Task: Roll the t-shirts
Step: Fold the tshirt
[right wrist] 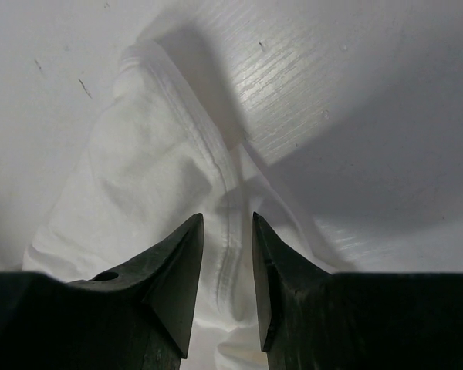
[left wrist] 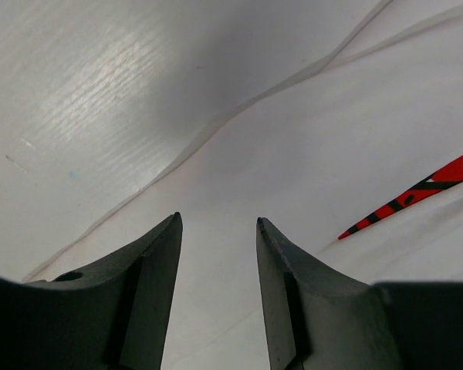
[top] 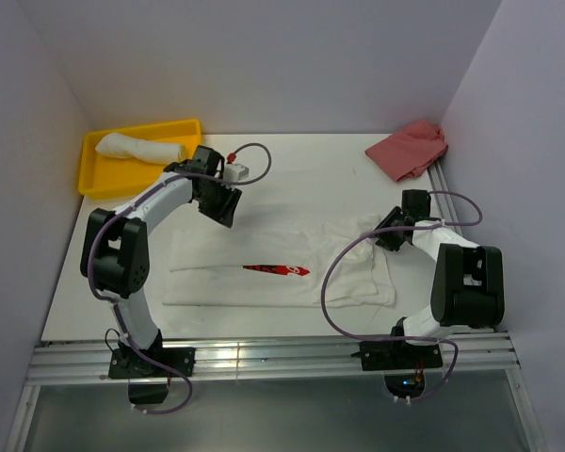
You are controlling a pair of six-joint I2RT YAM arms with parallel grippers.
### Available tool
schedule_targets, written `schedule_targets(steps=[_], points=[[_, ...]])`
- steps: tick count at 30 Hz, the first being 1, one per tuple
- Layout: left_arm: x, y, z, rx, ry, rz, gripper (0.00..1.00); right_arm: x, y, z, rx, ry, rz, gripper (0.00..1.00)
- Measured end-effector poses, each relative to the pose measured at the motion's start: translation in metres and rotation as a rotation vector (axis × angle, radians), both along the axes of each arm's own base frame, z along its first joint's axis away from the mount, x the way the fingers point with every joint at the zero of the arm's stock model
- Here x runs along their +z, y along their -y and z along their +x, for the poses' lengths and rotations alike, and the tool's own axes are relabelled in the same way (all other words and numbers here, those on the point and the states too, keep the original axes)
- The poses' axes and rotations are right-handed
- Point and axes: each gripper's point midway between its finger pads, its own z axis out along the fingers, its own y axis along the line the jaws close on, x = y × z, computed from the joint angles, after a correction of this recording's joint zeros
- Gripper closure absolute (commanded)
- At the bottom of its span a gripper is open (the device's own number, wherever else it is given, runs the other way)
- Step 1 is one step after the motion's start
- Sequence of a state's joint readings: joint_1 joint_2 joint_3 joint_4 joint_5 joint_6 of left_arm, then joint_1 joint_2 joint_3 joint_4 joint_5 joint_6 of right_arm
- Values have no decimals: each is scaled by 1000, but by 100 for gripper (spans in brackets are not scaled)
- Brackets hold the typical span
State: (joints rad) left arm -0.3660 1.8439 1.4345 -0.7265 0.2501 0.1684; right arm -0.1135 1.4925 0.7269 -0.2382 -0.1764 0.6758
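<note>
A white t-shirt point(top: 264, 254) with a small red print point(top: 276, 270) lies folded into a long band across the table. My left gripper point(top: 224, 209) is open and empty, just above the shirt's far left part; in the left wrist view point(left wrist: 218, 223) the print point(left wrist: 417, 193) lies to its right. My right gripper point(top: 388, 237) is open over the shirt's right end. In the right wrist view point(right wrist: 228, 220) its jaws straddle a stitched hem point(right wrist: 216, 166) of the bunched cloth. A second white t-shirt point(top: 137, 146) lies rolled in the yellow tray.
The yellow tray point(top: 94, 179) sits at the far left corner. A pinkish-red cloth point(top: 410, 148) lies crumpled at the far right by the wall. Walls close in the table on three sides. A metal rail point(top: 264, 356) runs along the near edge.
</note>
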Motion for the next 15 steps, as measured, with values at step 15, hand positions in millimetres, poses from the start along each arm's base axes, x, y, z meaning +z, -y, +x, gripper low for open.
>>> schedule_targets(steps=[15], points=[[-6,-51,-19,54,-39,13,50,5,-5,7,4,31,31,62]])
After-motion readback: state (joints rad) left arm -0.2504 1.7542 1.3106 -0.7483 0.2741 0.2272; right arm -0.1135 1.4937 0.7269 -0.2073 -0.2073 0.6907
